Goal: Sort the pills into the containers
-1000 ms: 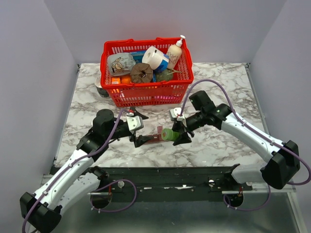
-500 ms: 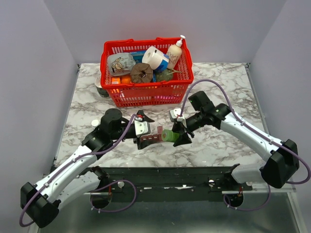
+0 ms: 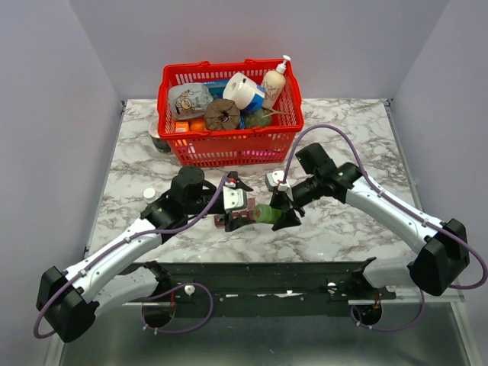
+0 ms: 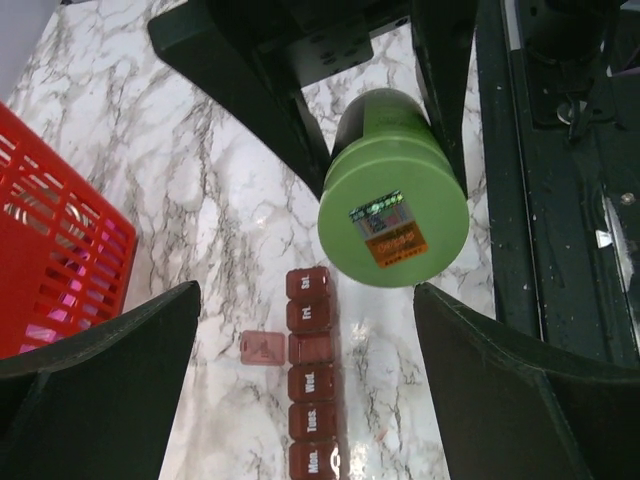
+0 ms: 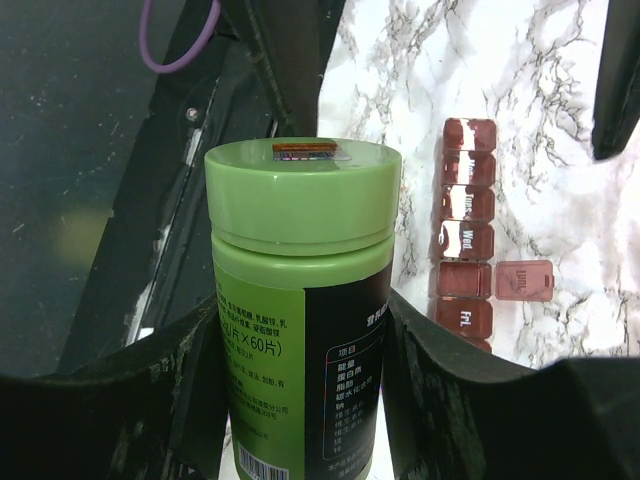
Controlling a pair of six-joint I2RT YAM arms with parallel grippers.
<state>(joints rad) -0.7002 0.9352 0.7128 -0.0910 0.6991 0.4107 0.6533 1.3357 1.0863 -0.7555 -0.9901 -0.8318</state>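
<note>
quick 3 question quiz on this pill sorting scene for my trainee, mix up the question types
1. True or false: the green bottle has its cap off.
2. Which claw grips the bottle? A left, B right, C neither.
3. Fill in: on the pill organizer, the open compartment lies between Wed and ___.
Key: 1 false, the cap is on. 2 B, the right claw. 3 Fri.

Plain pale walls, grey-veined white marble table, dark front rail
</note>
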